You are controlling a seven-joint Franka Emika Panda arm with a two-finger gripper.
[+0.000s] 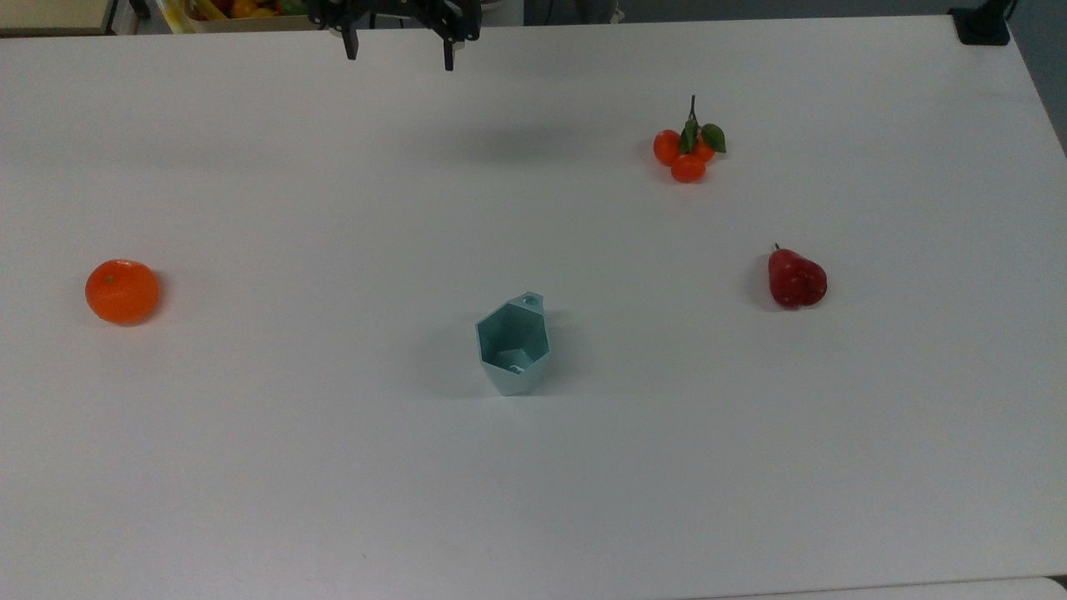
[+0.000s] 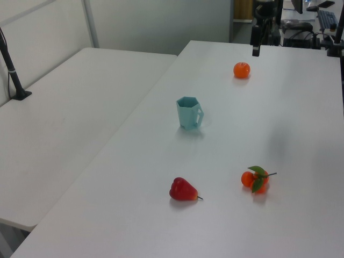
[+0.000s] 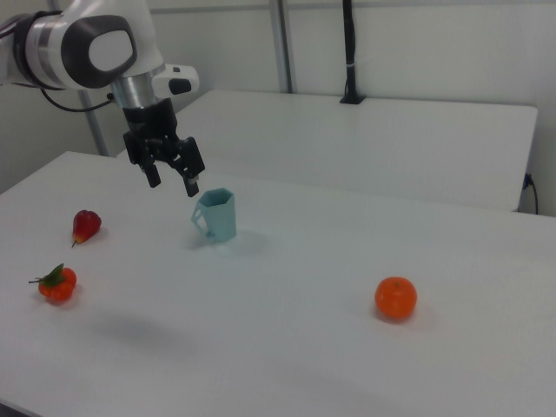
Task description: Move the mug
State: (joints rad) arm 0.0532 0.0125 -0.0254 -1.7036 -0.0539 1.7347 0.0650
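Mid-frame in the top view, the mug [image 1: 513, 346] looks light, rigid; rim wall suits the open, empty claw [image 1: 398, 50] above.

No readable text, labels, brand names, numbers or signs appear in any of the three views. The mug [image 1: 513, 346], the fruit and the white table [image 1: 333, 467] all carry plain, unmarked surfaces.
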